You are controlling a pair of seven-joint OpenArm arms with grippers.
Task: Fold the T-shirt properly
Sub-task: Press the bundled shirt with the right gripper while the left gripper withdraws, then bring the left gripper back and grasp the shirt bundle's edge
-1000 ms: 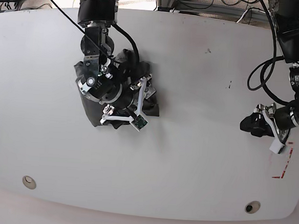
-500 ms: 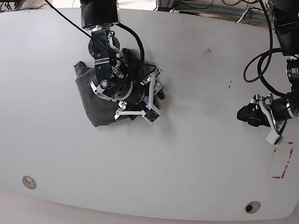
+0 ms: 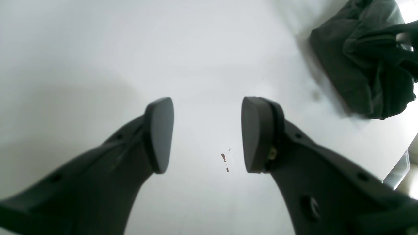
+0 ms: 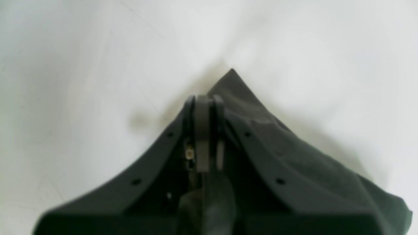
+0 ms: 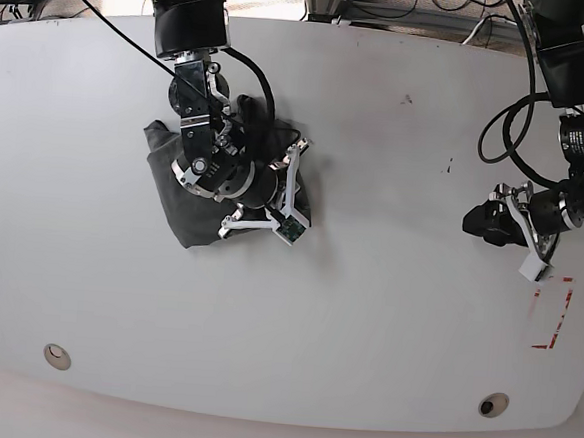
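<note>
A: Base view: T-shirt (image 5: 178,206) sits bunched in a heap at upper left of the frame, on the white counter (image 5: 365,324). Nowhere near flat.

B: Right end effector (image 4: 205,107)?

A: Pressed together, pinching a fold of the fabric; a peak of cloth sticks out past the tips in the right wrist view. Left end effector (image 3: 207,133) is partly open and empty, at right of the base frame, well apart from the shirt.

B: So which step?

A: Looks like the spreading-out stage, before any fold. Next move probably calls for drawing that pinched edge outward and bringing the left arm across to take a second corner.
</note>
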